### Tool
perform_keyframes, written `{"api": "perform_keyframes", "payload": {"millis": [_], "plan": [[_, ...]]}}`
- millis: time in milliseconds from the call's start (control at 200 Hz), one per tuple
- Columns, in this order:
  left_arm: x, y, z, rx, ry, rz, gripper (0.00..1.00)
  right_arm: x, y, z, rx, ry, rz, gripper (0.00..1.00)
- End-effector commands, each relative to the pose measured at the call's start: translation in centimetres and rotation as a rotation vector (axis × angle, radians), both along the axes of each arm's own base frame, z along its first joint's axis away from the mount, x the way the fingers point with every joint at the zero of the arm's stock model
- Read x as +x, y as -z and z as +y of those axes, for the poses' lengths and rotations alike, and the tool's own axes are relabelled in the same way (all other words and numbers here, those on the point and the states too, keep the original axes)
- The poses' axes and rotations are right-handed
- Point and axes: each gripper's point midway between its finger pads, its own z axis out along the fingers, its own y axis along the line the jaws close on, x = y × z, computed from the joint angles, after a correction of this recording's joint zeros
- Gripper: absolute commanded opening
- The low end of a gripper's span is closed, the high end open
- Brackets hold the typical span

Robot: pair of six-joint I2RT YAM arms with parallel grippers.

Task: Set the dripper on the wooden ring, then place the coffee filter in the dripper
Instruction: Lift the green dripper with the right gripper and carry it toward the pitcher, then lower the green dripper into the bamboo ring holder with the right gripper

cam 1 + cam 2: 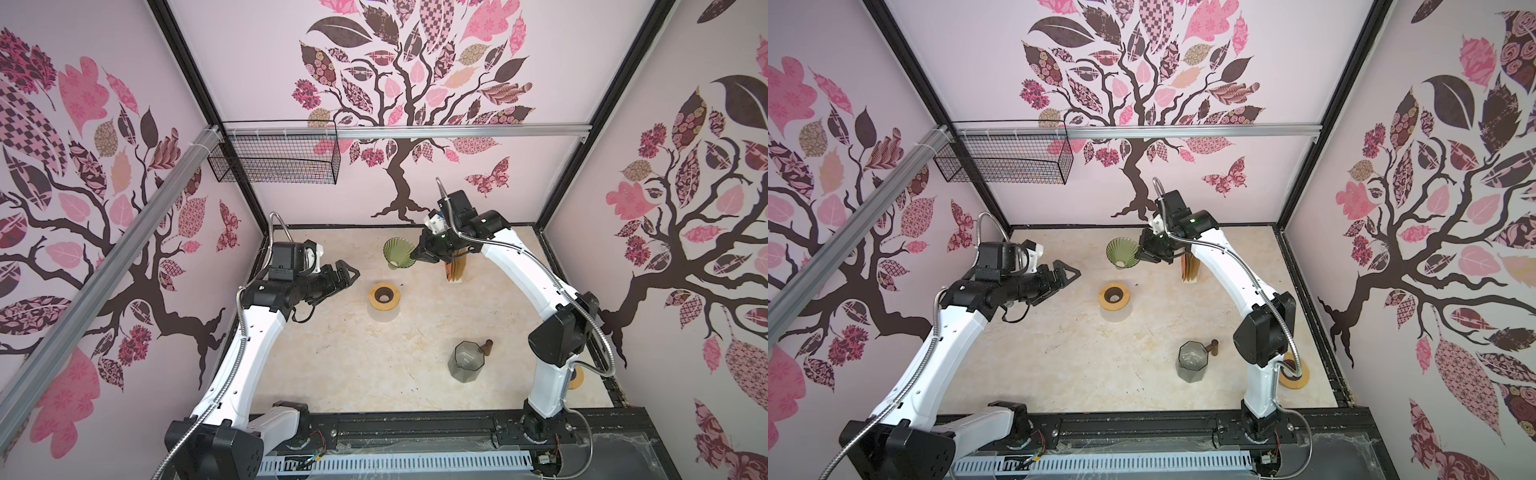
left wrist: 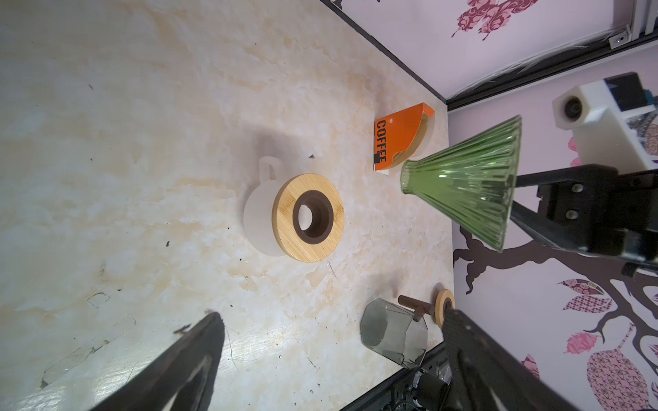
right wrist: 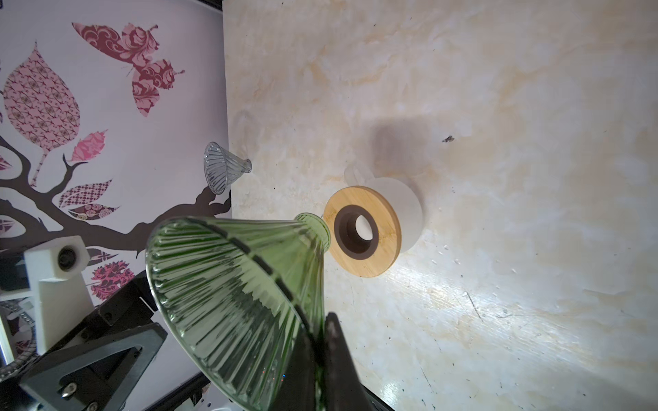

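At the back of the worktop, the right tool is clamped on the rim of the green ribbed glass dripper. It holds the dripper clear of the surface and tilted, with the mouth turned partly sideways. The right wrist view shows the fingers pinching the glass wall at the rim.

Just beside the dripper, on the right arm's side, stands the orange COFFEE filter holder, with the tan paper filters upright inside it. No filter lies anywhere outside the holder, and the dripper's cone is empty.

Near the middle of the worktop sits a white mug capped by a bamboo ring stand. Its central hole is unoccupied, so it is the likely seat for the dripper.

The left tool hovers to the left of the mug, jaws wide apart and holding nothing. Toward the front right stands a smoky grey faceted glass server. A second bamboo ring lies by the right arm's base.

Progress is early: the dripper is in hand but not yet set down upright. Three steps are left: seating the dripper, taking one filter from the holder, and lowering that filter into the cone.
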Motion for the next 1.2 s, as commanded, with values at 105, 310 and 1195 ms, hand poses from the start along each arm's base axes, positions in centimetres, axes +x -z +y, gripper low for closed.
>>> {"api": "perform_keyframes", "payload": {"millis": [105, 310, 1195], "plan": [[-0.1, -2.2, 0.6, 0.027, -0.010, -0.069, 0.98, -0.9, 2.5, 2.7, -0.035, -0.079, 0.045, 0.00], [0.0, -1.7, 0.1, 0.001, 0.013, -0.055, 0.98, -1.1, 4.4, 3.7, -0.061, -0.105, 0.065, 0.00], [0.2, -0.3, -1.7, -0.091, 0.084, -0.005, 0.96, -1.7, 9.0, 3.8, -0.131, -0.134, 0.120, 0.01]]}}
